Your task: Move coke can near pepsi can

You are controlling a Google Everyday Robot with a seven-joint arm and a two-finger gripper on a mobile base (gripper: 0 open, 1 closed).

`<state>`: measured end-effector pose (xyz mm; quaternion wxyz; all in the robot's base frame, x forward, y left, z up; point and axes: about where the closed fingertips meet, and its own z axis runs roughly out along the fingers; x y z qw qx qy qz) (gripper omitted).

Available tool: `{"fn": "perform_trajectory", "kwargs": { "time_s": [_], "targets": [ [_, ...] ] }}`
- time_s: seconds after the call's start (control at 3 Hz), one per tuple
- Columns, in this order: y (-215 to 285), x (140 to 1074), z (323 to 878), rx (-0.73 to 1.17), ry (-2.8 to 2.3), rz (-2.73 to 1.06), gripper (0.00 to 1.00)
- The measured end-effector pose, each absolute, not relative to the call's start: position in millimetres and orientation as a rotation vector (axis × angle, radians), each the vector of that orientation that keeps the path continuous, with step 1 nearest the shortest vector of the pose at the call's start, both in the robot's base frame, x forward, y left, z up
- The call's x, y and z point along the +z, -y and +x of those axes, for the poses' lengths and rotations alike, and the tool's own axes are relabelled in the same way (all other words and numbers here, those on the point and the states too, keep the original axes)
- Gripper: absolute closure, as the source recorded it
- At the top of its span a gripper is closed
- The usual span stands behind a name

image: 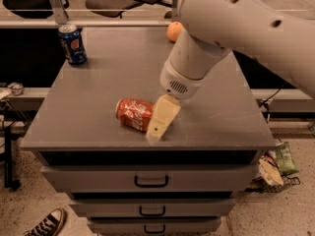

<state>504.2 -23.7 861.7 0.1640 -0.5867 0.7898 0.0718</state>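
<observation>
Though it lies on its side, the coke can (133, 114) shows its white script plainly. It rests near the front edge of the bench (98, 87), a little left of the middle. The hand (160, 123) is down at the can's right end, its cream-coloured tip overlapping that end. I cannot tell whether it touches the can, but it is open. The pale arm (231, 23) reaches in from the upper right. The pepsi can (72, 44) stands upright at the back left corner, well apart from the coke can. An orange fruit (173, 32) sits near the back edge, partly hidden behind the arm. Below the bench top are drawers (151, 181), and a sneaker (48, 223) lies on the floor at lower left.
</observation>
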Motion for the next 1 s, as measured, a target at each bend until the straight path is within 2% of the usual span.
{"fn": "perform_trajectory", "kwargs": {
  "time_s": [0.33,0.67,1.0],
  "targets": [
    [-10,847,497,0.298,-2.261,-1.638,0.00],
    [-33,840,494,0.348,-2.245,-1.611,0.18],
    [-37,843,500,0.352,-2.217,-1.569,0.41]
  ]
}}
